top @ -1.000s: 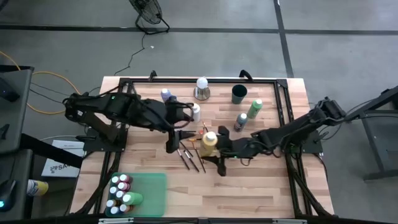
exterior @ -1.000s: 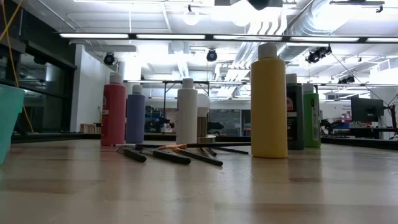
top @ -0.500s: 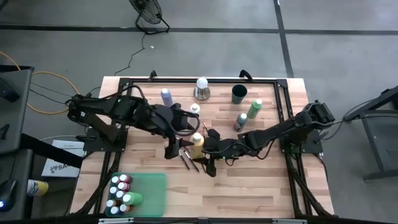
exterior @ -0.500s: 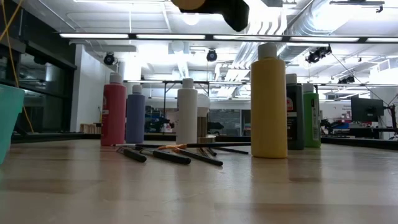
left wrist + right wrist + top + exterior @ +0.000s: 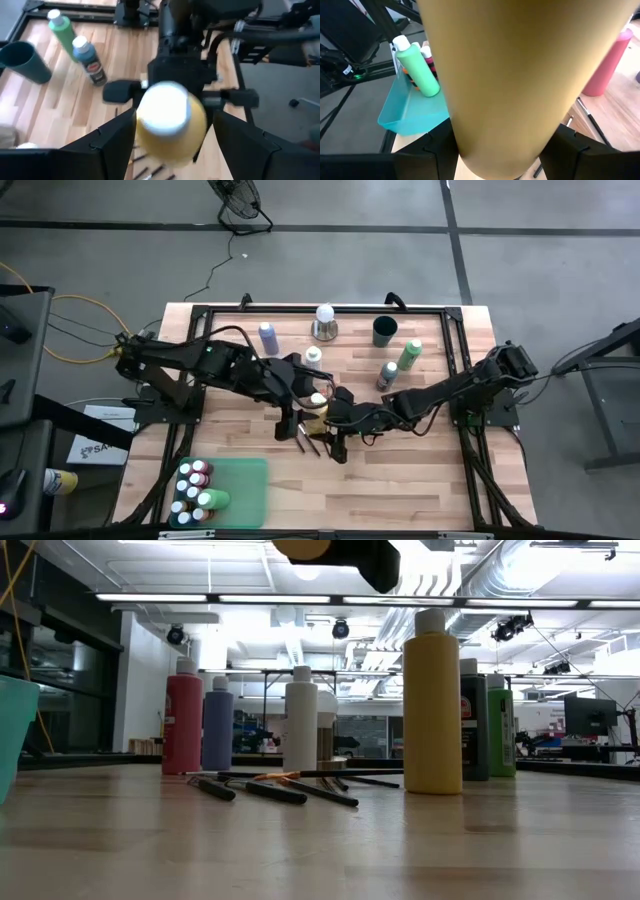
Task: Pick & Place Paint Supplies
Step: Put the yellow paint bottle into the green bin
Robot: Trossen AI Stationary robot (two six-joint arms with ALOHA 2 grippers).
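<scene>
A mustard-yellow paint bottle (image 5: 318, 406) with a pale cap (image 5: 164, 109) hangs above the table's middle, and my right gripper (image 5: 333, 423) is shut on it. The cap points at my left gripper (image 5: 173, 119). That gripper is open, with a finger on each side of the cap end; I see no touch. Thin dark brushes (image 5: 306, 438) lie on the wood below. Red (image 5: 182, 722), purple (image 5: 217, 726), white (image 5: 300, 723) and green (image 5: 500, 730) bottles stand on their bases. A second yellow bottle (image 5: 432, 705) also stands there. My right gripper pinches the yellow bottle's body (image 5: 470, 140) between its two fingers, which lie across it. It comes from the table's right, slanting a little downward. The bottle is lifted clear of the table and tilted, with its cap end toward my left gripper.
A teal bin (image 5: 240, 480) at the near left corner holds several bottles (image 5: 195, 488). At the far edge stand a white ball on a metal base (image 5: 324, 320) and a dark green cup (image 5: 384, 331). A black frame (image 5: 460, 370) runs round the table.
My right gripper has carried the yellow bottle toward the table's left and a little down, then held still. My left gripper has come down and toward the right, closing in on the bottle's cap end. Neither gripper's gap has changed.
</scene>
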